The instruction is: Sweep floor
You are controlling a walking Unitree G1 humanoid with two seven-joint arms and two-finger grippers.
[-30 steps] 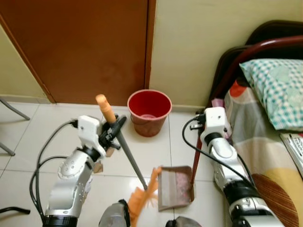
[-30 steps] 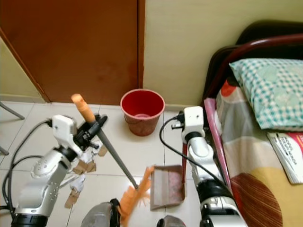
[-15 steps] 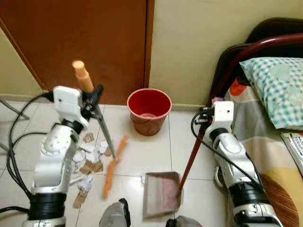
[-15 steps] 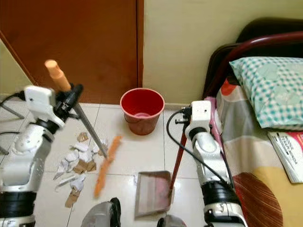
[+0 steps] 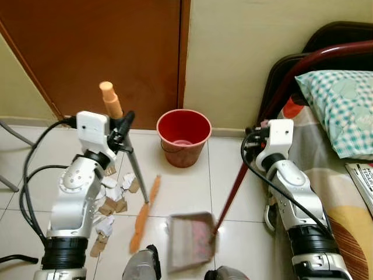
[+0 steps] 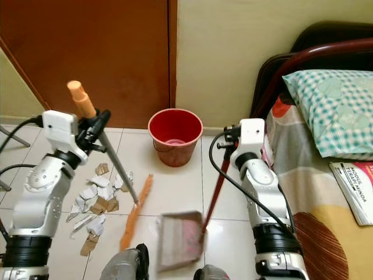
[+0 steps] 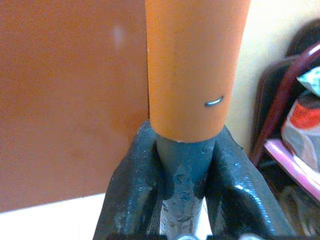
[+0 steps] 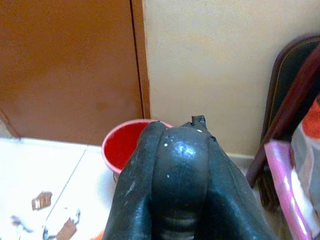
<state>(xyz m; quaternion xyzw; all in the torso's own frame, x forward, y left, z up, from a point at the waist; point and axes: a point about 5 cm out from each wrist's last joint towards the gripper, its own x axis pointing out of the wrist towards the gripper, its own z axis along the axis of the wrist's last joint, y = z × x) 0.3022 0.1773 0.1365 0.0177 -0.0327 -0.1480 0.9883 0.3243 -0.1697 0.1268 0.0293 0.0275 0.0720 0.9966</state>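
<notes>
- dustpan [image 5: 190, 240] just above the tiles, nearest the robot, in front of the red bucket [image 5: 183, 137]
- right gripper [image 5: 260, 147] pinched on the dustpan's red handle [image 5: 231, 193]
- broom [image 5: 143, 212] — orange bristles between dustpan and paper scraps [image 5: 111, 201]
- left gripper [image 7: 182, 175] clamped on the broom's grey pole
- bucket stands by the brown door [image 5: 105, 52]

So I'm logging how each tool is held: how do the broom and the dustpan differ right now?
The broom has a grey shaft with an orange grip and orange bristles; the dustpan has a dark red handle and a brownish tray. The broom's bristles stand beside the scraps, while the dustpan is nearer the bed. The left claw grips the broom; the right claw grips the dustpan. Both handles lean and the dustpan is held off the floor.
</notes>
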